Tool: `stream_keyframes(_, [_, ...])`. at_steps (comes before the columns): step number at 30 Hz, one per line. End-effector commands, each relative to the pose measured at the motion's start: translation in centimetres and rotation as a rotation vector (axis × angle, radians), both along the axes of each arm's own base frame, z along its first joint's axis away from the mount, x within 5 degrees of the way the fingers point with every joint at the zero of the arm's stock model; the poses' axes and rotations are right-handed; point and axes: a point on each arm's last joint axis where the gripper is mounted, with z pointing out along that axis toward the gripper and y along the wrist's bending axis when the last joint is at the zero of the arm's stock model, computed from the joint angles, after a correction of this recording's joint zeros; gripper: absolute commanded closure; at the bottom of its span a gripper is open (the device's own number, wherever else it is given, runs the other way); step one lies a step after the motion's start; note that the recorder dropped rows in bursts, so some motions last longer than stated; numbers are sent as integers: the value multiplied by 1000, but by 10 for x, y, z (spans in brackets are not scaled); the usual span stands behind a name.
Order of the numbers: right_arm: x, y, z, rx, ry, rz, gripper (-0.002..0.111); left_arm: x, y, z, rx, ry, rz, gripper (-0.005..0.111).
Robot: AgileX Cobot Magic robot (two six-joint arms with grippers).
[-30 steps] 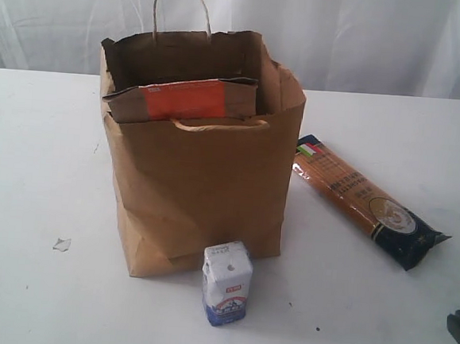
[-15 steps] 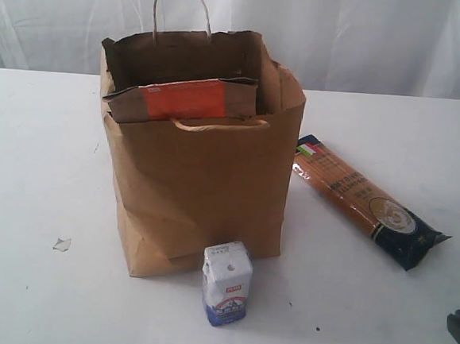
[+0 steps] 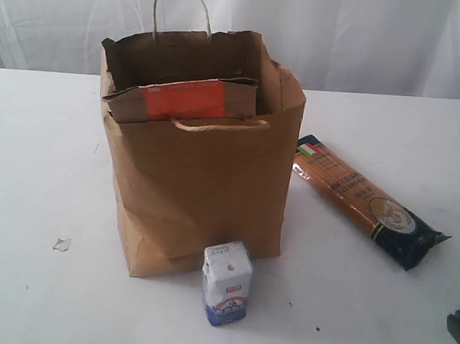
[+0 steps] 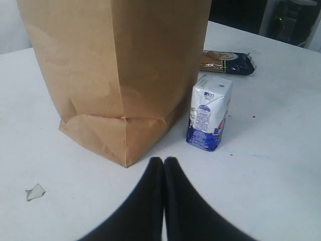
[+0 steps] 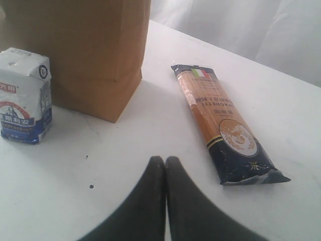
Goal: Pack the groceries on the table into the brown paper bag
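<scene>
Left jaws, right jaws: both clenched, empty, at the exterior view's bottom corners. Small white-blue carton (image 3: 226, 283) stands lower centre, just before the brown paper bag (image 3: 202, 170). Spaghetti packet (image 3: 366, 211) lies flat on the worktop (image 3: 39, 165) right of the bag, long axis upper-left to lower-right; right arm looks nearer.

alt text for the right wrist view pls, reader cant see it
The right arm's two black fingers are shut and empty over the white table, with two groceries not yet packed ahead of them. A long spaghetti packet lies flat to one side; a small white-blue carton stands upright to the other, beside the base of the brown paper bag.
</scene>
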Motion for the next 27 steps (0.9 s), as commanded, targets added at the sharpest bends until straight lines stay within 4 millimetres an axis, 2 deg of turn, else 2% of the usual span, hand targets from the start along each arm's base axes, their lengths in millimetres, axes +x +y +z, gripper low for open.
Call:
stream_keyframes(1, [0, 0, 0, 12, -13, -8, 108, -1, 0, -3, 15, 18, -8, 107])
stream_keyframes(20, [0, 0, 0, 12, -13, -8, 108, -1, 0, -3, 12, 15, -3, 107])
stream_keyframes(27, [0, 0, 0, 12, -13, -8, 108, 4, 5, -3, 12, 15, 108, 107])
